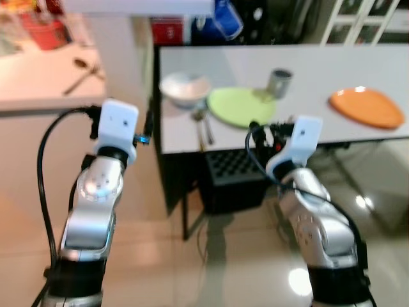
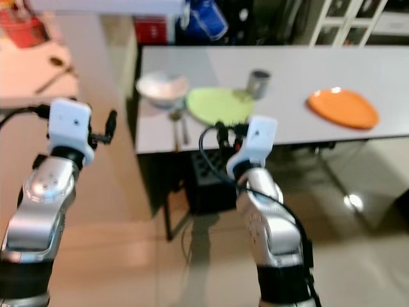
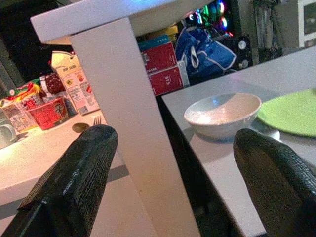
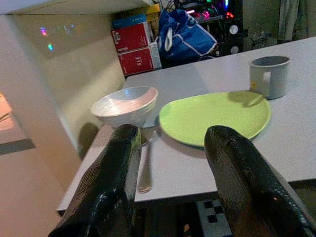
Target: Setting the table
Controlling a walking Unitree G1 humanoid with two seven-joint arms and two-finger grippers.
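A white table (image 1: 332,67) stands ahead with a white bowl (image 1: 185,88), a green plate (image 1: 239,105), a grey mug (image 1: 279,83) and an orange plate (image 1: 366,107) on it. A spoon (image 1: 203,125) lies between the bowl and the green plate, near the front edge. My right gripper (image 4: 173,177) is open and empty, held just short of the table's front edge below the green plate (image 4: 215,116). My left gripper (image 3: 173,182) is also open and empty, raised left of the table's corner and facing the bowl (image 3: 222,113).
A white pillar (image 1: 121,57) stands between the table and a pale counter (image 1: 32,89), which holds a spoon (image 1: 82,73) and red snack packs (image 3: 47,111). A black crate (image 1: 233,179) sits under the table. Red boxes (image 1: 167,31) and a blue bag (image 1: 227,19) lie behind it.
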